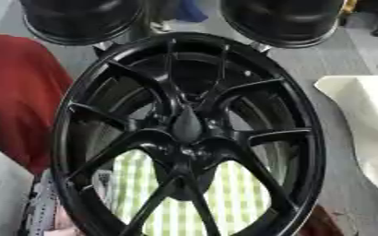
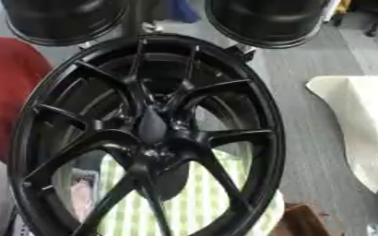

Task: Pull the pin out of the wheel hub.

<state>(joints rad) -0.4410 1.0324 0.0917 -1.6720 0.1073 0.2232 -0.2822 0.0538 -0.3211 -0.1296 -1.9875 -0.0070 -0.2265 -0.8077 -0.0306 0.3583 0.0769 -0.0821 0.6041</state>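
Black wheel hub (image 1: 188,133) fills the view, tilted, spokes meeting at the centre; dark grey tapered pin (image 1: 186,124) sits in the centre bore, seated, untouched; green-and-white checked cloth (image 1: 233,198) shows through the lower spokes; red fabric (image 1: 19,92) at left, cream sheet (image 1: 366,120) at right. Dark shape at the right edge of the right eye view may be the right hand, fingers cannot be told; left hand not visible. Risk: pin matches the spokes in colour, so a reach could catch a spoke or rock the wheel.
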